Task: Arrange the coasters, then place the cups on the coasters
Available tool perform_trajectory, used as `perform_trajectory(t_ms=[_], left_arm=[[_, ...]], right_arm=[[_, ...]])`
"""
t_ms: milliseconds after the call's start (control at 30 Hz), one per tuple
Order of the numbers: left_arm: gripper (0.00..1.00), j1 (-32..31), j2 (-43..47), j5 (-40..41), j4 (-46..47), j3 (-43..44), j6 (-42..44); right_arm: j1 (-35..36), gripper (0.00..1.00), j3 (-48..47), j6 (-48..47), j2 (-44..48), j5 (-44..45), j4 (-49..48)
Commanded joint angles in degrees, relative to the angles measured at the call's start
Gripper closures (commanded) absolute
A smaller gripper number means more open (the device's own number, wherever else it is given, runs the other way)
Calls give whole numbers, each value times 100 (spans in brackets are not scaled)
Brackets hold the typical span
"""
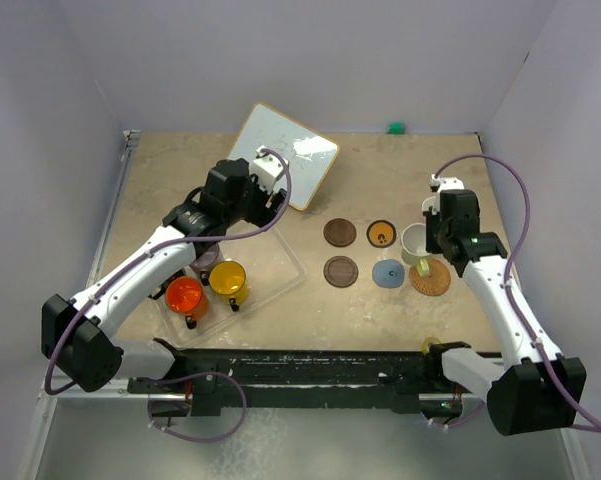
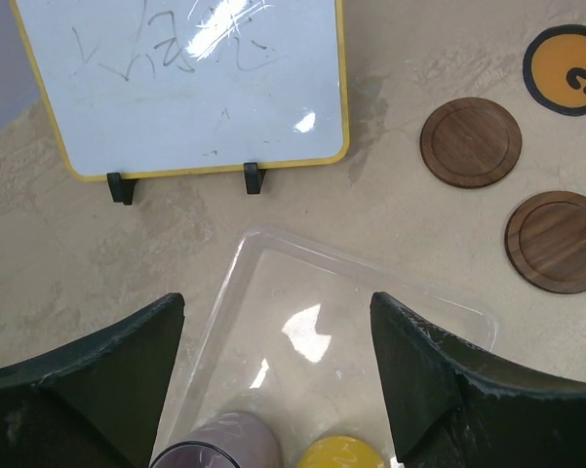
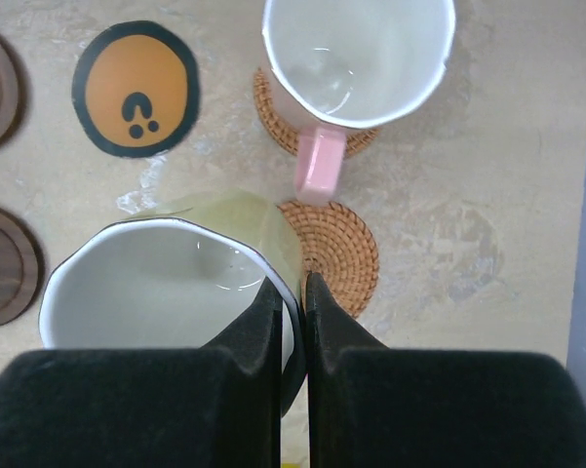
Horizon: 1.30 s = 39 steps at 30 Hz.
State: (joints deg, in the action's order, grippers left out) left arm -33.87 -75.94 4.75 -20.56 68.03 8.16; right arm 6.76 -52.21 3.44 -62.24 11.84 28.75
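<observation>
On the left of the tan bench, a clear plastic tray held three mugs. An orange-red mug sat at the tray's near end, with a yellow mug just beside it on the right. A mauve-grey mug sat behind them. The left gripper hung above the tray's far end, its jaws spread wide with nothing between them. Behind the tray, a yellow-framed whiteboard with faint scribbles stood propped on two black feet.

In the middle of the bench, six coasters lay flat in two rows, each apart from its neighbours and all but one bare. The rear row had a rear dark brown coaster, then an orange-centred coaster and a far woven coaster. The near row had a near dark brown coaster, a blue-grey coaster and a near woven coaster.

On the right, the right gripper had its jaws pinched almost together on the rim of a pale yellow-green mug. This mug was just right of the orange-centred coaster and at the near woven coaster's rear edge. It was lifted off the bench. Beyond it, in the right wrist view, a white-pink mug stood on the far woven coaster. Its pink handle pointed toward the near woven coaster.
</observation>
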Motion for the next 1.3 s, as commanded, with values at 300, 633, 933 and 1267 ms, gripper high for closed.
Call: perform_trajectory(t_ms=[300,633,933,1267], left_arm=[[26,25,-24,128,225,87,5],[26,22,-281,71,156,298,-104],[26,23,-482,70,33,538,-149],[26,21,-416,32,56,462,-214]], right_arm=[[-810,100,143,36,605,-143,124],[-1535,100,120,10,166,-503,297],[-1608,100,-13,31,-294,-746,307],[-1608,100,-9,59,-513,-706,139]])
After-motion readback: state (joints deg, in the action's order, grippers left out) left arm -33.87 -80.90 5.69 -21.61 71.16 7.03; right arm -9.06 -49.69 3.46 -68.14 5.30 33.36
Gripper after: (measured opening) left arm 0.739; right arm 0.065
